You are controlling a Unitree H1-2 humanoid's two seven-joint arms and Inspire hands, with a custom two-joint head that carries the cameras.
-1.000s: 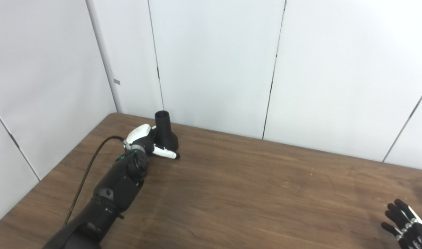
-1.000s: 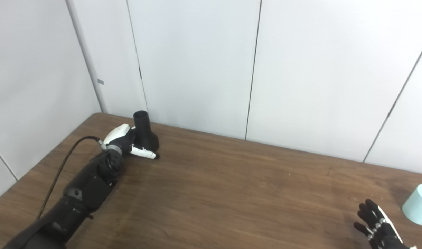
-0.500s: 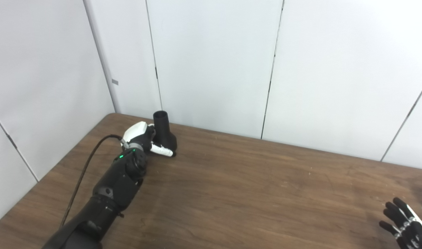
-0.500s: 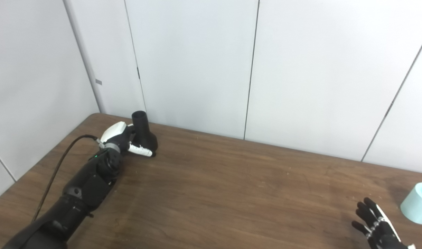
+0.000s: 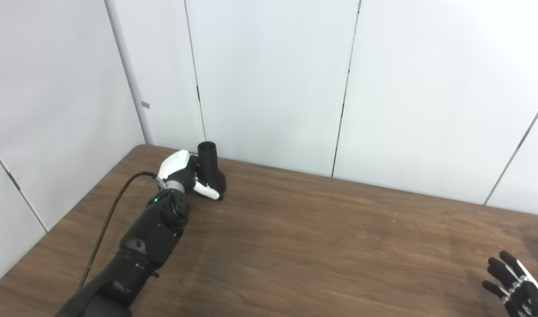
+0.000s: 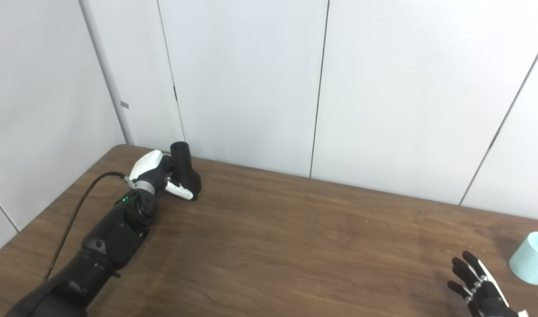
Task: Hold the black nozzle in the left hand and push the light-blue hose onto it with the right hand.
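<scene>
The black nozzle stands upright near the table's far left corner, narrow neck up and flared base on the wood. My left hand is wrapped round its left side. The white thumb lies across the front of the base, and the fingers are hidden behind the nozzle. The light-blue hose is a short cylinder at the right edge, resting on the table. My right hand hovers low at the bottom right, just left of the hose, with fingers spread and holding nothing.
The brown wooden table ends against white wall panels at the back and left. A black cable loops off my left forearm near the table's left edge.
The left thumb has curled in from pointing right to lying against the nozzle's base. The right hand has barely moved. The view has shifted slightly.
</scene>
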